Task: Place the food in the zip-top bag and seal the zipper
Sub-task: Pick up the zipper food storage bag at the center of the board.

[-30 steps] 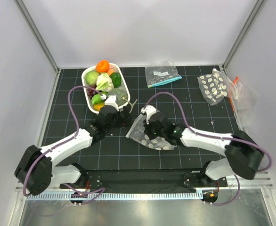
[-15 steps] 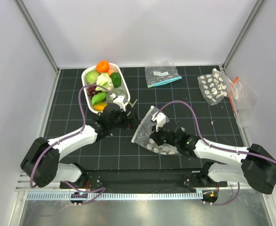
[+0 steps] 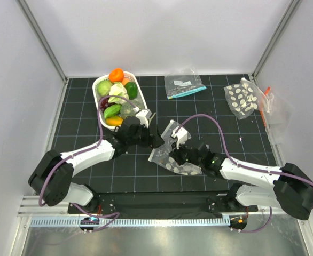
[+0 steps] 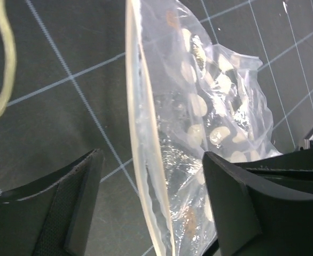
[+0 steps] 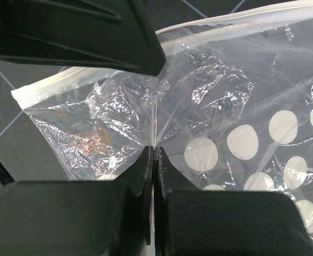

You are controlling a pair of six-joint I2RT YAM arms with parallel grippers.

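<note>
While showing the white basket (image 3: pixel 95 90) at the back left heaped with the food (image 3: pixel 116 96), none of it bagged yet: laying out the zip-top bag (image 3: pixel 180 165) at mid-table, near the basket's front end and between the arms; clamping its film with the right gripper (image 5: pixel 151 152), jaws together on the plastic; straddling the zipper (image 4: pixel 135 106) with the left gripper (image 4: pixel 148 160), jaws apart, one finger on each side; running the rim's long axis straight through that gap, probably favouring the left arm for the next pinch.
</note>
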